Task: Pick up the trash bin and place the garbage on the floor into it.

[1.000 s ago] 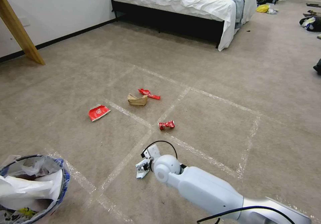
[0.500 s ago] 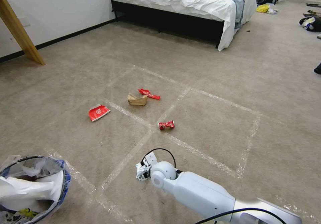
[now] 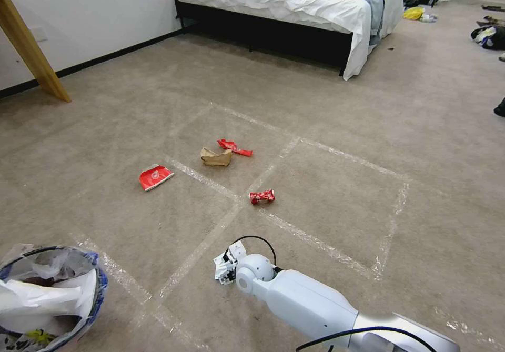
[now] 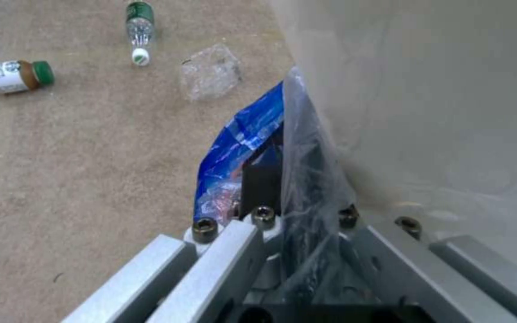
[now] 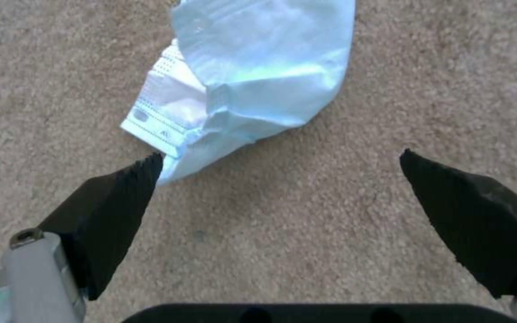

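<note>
Since a second ago we have drawn our right end effector [image 5: 279,179], spread wide, nearer over the mask [image 5: 252,76], while our left end effector [image 4: 306,211] pinches the trash bin [image 3: 47,294], much garbage [image 3: 262,197] remaining.

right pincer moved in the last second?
Yes. The right pincer has pulled back slightly toward the robot, away from the crushed red can, which stayed put, and hangs open over the mask.

Small brown bottle [image 4: 16,77], green cap, lying on the carpet at 10 o'clock in left wrist view: white label with a round green logo, wording too small to read. Flat red packet [image 3: 155,177] at 9 o'clock in head view: white round emblem, unreadable. No other legible text.
</note>
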{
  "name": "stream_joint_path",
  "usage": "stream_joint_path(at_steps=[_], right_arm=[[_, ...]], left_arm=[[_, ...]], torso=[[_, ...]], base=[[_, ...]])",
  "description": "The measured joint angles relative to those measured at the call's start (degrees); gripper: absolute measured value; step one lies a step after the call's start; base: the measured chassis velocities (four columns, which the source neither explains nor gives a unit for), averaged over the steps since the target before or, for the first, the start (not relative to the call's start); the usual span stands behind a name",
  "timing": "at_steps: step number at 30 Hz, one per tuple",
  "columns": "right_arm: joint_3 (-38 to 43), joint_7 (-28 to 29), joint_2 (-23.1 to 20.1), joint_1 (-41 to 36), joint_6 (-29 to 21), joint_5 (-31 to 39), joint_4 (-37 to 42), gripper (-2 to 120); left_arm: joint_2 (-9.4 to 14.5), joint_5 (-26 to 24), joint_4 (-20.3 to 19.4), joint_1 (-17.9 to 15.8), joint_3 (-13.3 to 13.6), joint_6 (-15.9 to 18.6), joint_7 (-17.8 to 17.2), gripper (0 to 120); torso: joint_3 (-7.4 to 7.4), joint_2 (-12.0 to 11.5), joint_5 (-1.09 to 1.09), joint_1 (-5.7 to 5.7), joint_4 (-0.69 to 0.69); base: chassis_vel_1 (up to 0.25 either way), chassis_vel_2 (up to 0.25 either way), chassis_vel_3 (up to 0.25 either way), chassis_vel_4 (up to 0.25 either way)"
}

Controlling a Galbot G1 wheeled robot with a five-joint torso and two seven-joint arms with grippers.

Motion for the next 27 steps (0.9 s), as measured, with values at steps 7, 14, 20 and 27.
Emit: stream_joint_path(at_steps=[7, 14, 20, 27], right_arm=[[0.5, -1.2, 0.8, -0.2, 0.0, -0.9, -1.3, 75], [0.4, -2.0, 1.6, -0.5, 0.0, -1.9, -2.5, 54], [0.2, -2.2, 2.2, -0.8, 0.0, -2.7, -3.0, 34], [0.2, -2.4, 2.2, -1.1, 0.7, -3.6, -2.9, 11]], left_arm=[[0.1, 0.2, 0.2, -0.5, 0.5, 0.1, -0.2, 1], [0.1, 0.3, 0.5, -0.8, 0.6, 0.1, -0.2, 1], [0.1, 0.3, 0.5, -0.8, 0.7, 0.1, -0.3, 1], [0.0, 0.4, 0.6, -0.8, 0.7, 0.0, -0.3, 1]], torso=[[0.00, 0.0, 0.00, 0.00, 0.00], [0.00, 0.0, 0.00, 0.00, 0.00], [0.00, 0.0, 0.00, 0.00, 0.00], [0.00, 0.0, 0.00, 0.00, 0.00]], base=[[0.000, 0.000, 0.000, 0.000], [0.000, 0.000, 0.000, 0.000], [0.000, 0.000, 0.000, 0.000], [0.000, 0.000, 0.000, 0.000]])
